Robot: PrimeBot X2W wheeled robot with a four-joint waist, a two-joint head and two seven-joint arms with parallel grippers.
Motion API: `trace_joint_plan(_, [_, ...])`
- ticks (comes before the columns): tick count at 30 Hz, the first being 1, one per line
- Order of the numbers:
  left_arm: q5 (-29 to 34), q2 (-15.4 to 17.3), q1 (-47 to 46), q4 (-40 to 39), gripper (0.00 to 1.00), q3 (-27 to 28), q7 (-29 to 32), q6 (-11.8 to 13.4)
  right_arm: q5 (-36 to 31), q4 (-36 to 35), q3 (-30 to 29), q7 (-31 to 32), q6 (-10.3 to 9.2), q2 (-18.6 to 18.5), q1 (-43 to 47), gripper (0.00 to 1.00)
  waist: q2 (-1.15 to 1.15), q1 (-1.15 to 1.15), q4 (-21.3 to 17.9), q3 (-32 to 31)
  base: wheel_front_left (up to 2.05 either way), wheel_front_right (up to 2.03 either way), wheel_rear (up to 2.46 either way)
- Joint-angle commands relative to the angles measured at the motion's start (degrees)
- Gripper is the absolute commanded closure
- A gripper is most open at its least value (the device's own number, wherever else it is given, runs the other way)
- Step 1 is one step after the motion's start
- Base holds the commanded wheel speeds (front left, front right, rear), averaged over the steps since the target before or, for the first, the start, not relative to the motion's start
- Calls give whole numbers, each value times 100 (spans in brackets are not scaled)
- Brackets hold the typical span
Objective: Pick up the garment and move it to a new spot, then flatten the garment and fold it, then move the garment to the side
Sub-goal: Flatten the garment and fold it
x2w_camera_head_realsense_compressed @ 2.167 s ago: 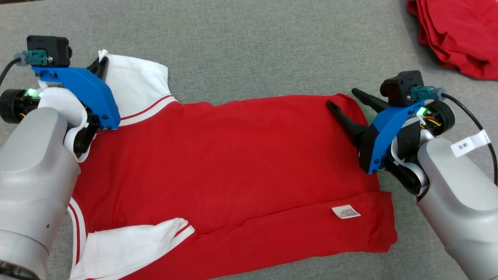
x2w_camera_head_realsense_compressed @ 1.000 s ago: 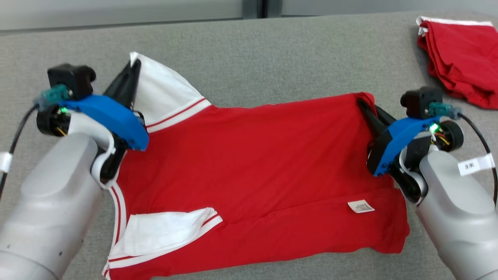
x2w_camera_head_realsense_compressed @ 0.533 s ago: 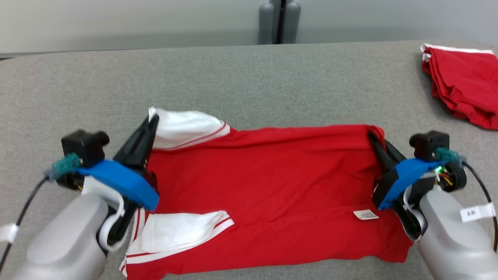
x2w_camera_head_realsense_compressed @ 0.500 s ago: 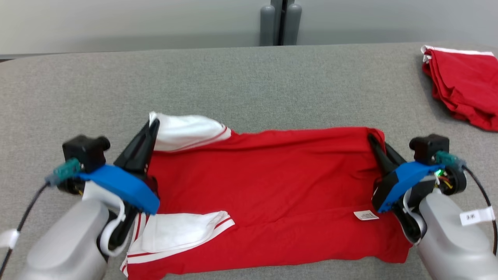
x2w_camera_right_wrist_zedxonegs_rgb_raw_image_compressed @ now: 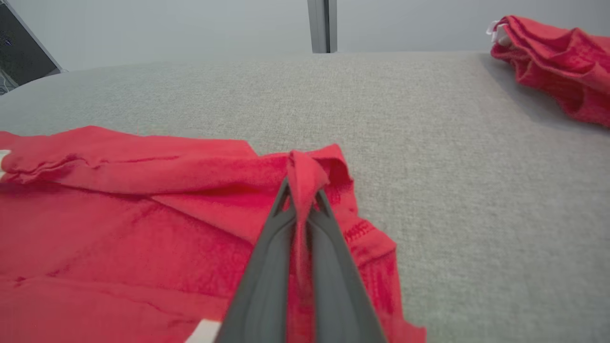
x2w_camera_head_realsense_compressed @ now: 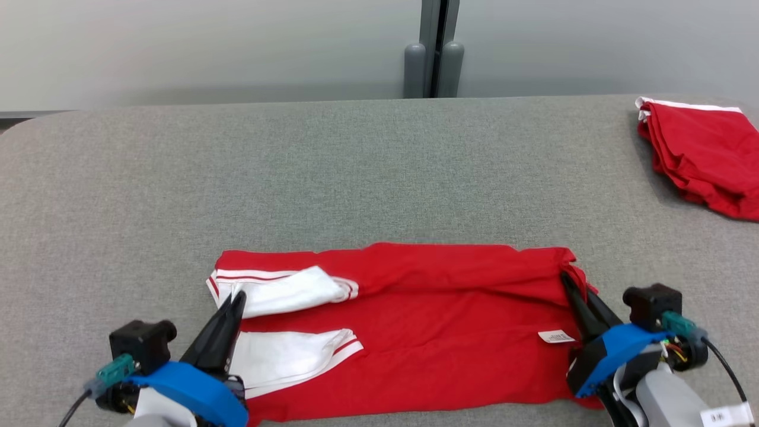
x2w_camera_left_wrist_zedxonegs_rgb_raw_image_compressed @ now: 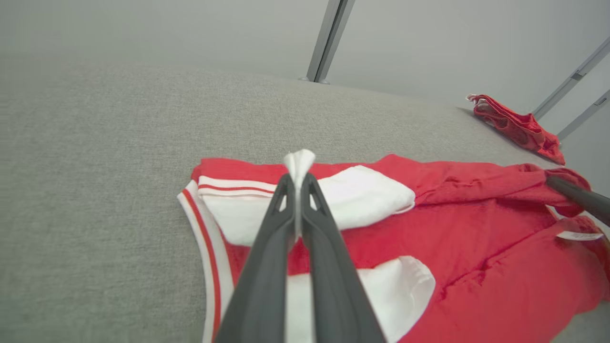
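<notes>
The garment (x2w_camera_head_realsense_compressed: pixel 427 308) is a red shirt with white, red-striped sleeves, lying near the front edge of the grey table and folded over on itself lengthwise. My left gripper (x2w_camera_head_realsense_compressed: pixel 236 298) is shut on a white sleeve; in the left wrist view a pinch of white cloth sticks out between the fingertips (x2w_camera_left_wrist_zedxonegs_rgb_raw_image_compressed: pixel 299 177). My right gripper (x2w_camera_head_realsense_compressed: pixel 566 280) is shut on the red hem corner at the garment's right end, and the right wrist view shows red cloth (x2w_camera_right_wrist_zedxonegs_rgb_raw_image_compressed: pixel 305 176) bunched between the fingers. A white label (x2w_camera_head_realsense_compressed: pixel 555 337) lies beside the right gripper.
A second red garment (x2w_camera_head_realsense_compressed: pixel 699 151) lies crumpled at the table's far right edge. Broad bare grey table (x2w_camera_head_realsense_compressed: pixel 332 172) stretches behind the shirt. A grey post (x2w_camera_head_realsense_compressed: pixel 436 53) stands against the wall beyond the far edge.
Both grippers have drawn the shirt's far edge toward me, folding it over the near half. The head view has also tilted up, showing more table and wall.
</notes>
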Motion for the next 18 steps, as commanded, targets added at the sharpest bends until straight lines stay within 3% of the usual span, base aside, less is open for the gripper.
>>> trace_joint_plan(1, [27,1,161,-53,100,50,-25,44,-73,-178,-109,-32,-1,32,204,100,1,0,5,-22,0,0,0])
trace_joint_plan(8, [124,-96,548,-83,100,88,-25,181,-324,-713,-470,-33,-1,149,873,100,1,0,20,-147,0,0,0])
trace_joint_plan(10, [127,-139,640,-60,100,139,-25,229,-363,-803,-540,-33,-1,217,1022,68,1,0,23,-174,0,0,0])
trace_joint_plan(11, [144,-156,674,-49,93,175,-25,242,-368,-820,-557,-33,-1,245,1108,17,1,0,25,-187,0,0,0])
trace_joint_plan(12, [198,-174,710,-42,30,202,-25,278,-371,-858,-587,-33,-1,262,1169,0,1,0,25,-199,0,0,0])
trace_joint_plan(13, [231,-211,753,-36,0,248,-25,310,-381,-910,-625,-33,-1,270,1212,0,1,0,23,-209,0,0,0])
trace_joint_plan(18, [642,-408,952,-178,0,705,-25,401,-413,-1265,-853,-33,0,293,1422,0,1,0,-1,-272,0,0,0])
